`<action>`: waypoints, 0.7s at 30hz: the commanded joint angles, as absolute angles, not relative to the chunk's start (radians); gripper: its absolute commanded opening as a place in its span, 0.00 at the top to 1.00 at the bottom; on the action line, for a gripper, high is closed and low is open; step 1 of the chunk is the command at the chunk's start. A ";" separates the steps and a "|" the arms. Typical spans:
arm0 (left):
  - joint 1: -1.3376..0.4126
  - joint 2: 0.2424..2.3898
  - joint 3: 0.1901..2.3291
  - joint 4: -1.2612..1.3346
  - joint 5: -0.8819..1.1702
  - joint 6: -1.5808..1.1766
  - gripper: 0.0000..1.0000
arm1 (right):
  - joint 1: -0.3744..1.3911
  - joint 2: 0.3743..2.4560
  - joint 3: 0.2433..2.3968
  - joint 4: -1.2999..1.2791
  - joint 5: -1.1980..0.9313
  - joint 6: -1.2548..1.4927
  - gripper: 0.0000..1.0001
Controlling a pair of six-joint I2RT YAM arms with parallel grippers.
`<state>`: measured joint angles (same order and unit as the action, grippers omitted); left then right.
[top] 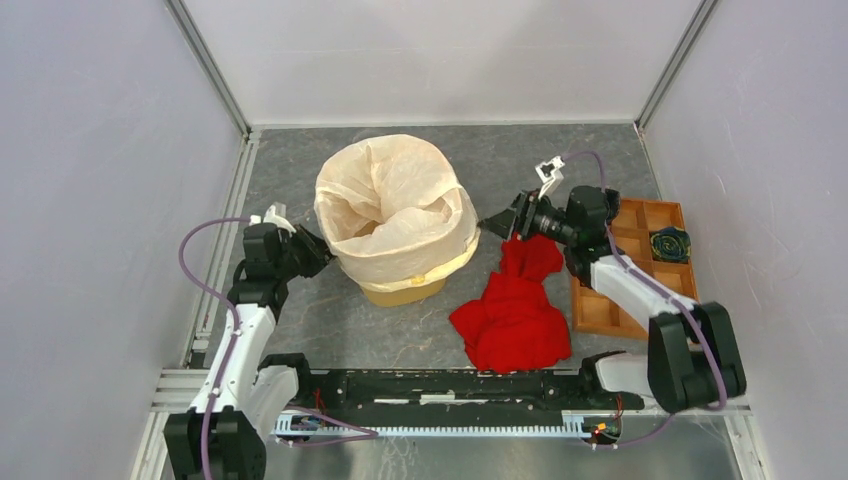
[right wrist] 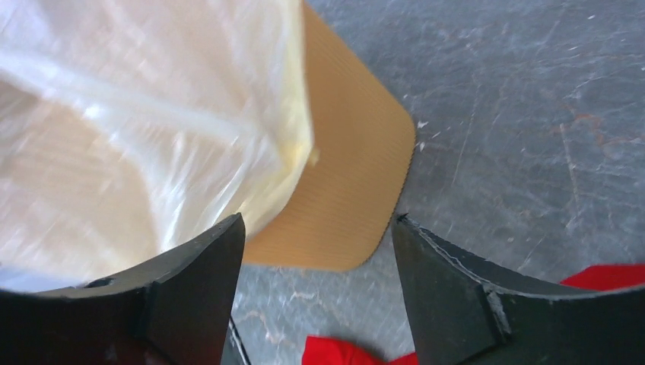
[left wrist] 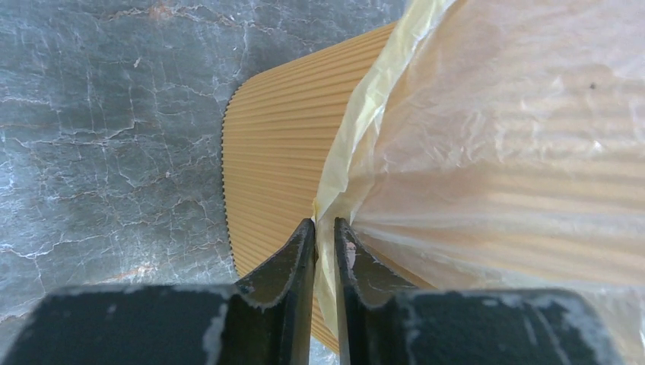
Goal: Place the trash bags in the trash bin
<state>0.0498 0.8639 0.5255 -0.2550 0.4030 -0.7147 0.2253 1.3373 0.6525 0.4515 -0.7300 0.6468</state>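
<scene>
The left gripper (left wrist: 325,224) is reaching in low from the left, its fingers nearly together, just a thin slit, with the bag's edge running through it. I cannot tell whether they are pinching it. The right gripper (right wrist: 319,220) is pointing in from the opposite side, jaws standing wide apart and holding nothing, hanging just beside the bag. The bag (top: 385,200), cream-white and crinkly, is sitting inside the bin (top: 405,292), its mouth ballooning open and draping over the rim and down the yellow-orange wall. The bin is standing upright mid-table (top: 300,330) between the two arms. One bag, one bin, one red cloth (top: 515,310) heaped under the right arm, one wooden tray (top: 600,310) beyond it.
</scene>
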 commanded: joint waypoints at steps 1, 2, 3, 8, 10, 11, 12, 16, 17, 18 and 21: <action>0.048 0.827 0.556 -0.261 0.426 -0.740 0.77 | 0.235 1.182 0.613 0.270 -0.765 0.521 0.18; 0.048 0.828 0.553 -0.258 0.442 -0.744 0.77 | 0.235 1.156 0.605 0.249 -0.760 0.514 0.15; 0.048 0.829 0.552 -0.258 0.456 -0.748 0.77 | 0.235 1.126 0.593 0.249 -0.764 0.523 0.12; 0.048 0.800 0.562 -0.282 0.476 -0.754 0.77 | 0.282 1.045 0.577 0.215 -0.769 0.549 0.06; 0.048 0.779 0.571 -0.303 0.471 -0.749 0.77 | 0.321 1.036 0.581 0.207 -0.769 0.555 0.06; 0.048 0.767 0.575 -0.314 0.467 -0.745 0.77 | 0.325 1.028 0.581 0.199 -0.757 0.556 0.06; 0.047 0.760 0.578 -0.322 0.464 -0.744 0.77 | 0.324 1.017 0.583 0.182 -0.745 0.545 0.05; 0.048 0.739 0.584 -0.345 0.457 -0.737 0.77 | 0.310 0.999 0.688 -0.082 -0.553 0.368 0.02; 0.048 0.736 0.585 -0.350 0.455 -0.735 0.77 | 0.302 0.999 0.709 -0.138 -0.522 0.330 0.02; 0.048 0.734 0.585 -0.352 0.451 -0.731 0.77 | 0.292 0.999 0.731 -0.185 -0.480 0.301 0.02; 0.048 0.740 0.597 -0.363 0.445 -0.718 0.77 | 0.273 0.979 0.779 -0.310 -0.362 0.213 0.02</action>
